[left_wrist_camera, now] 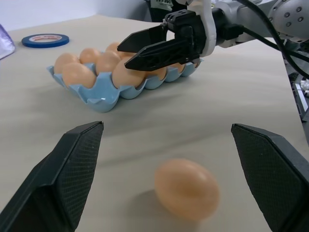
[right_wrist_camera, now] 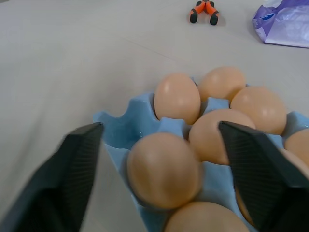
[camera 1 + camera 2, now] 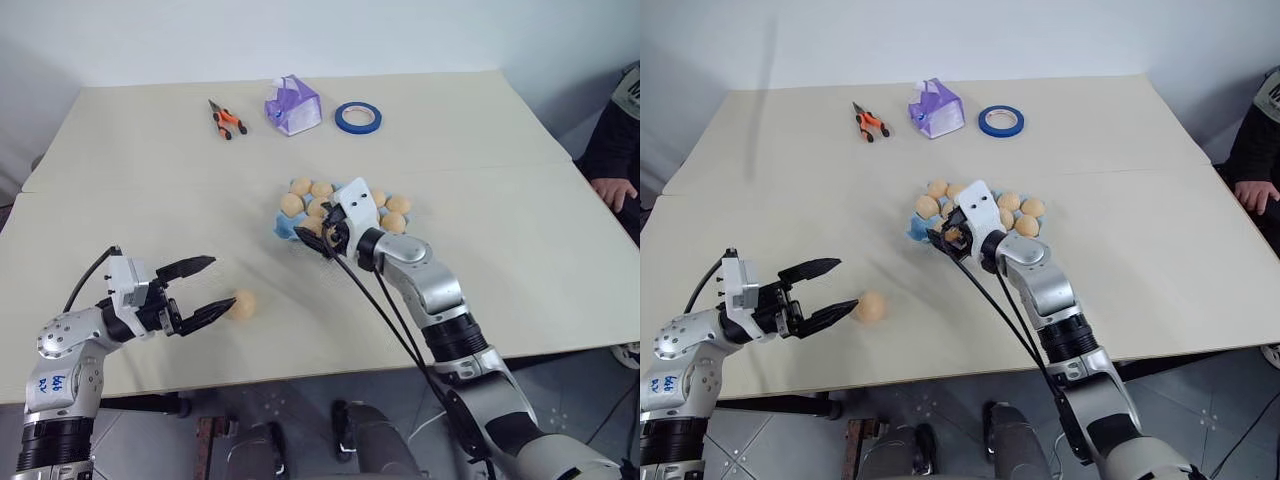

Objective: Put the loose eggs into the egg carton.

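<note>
One loose egg [image 3: 241, 304] lies on the pale table, just past the tips of my left gripper [image 3: 215, 285]. That gripper is open and level, and the egg [image 1: 187, 188] sits in the gap ahead of its fingers, untouched. The light blue egg carton [image 3: 283, 228] stands mid-table with several eggs in its cups. My right gripper [image 3: 315, 235] hovers at the carton's [image 2: 111, 130] near-left end. It is open, its fingers standing wide on either side of an egg [image 2: 164, 169] that rests in a cup.
Orange-handled pliers [image 3: 228, 120], a purple tissue packet [image 3: 292, 104] and a blue tape roll [image 3: 358, 117] lie in a row at the table's far side. A person's hand [image 3: 612, 190] rests at the right edge.
</note>
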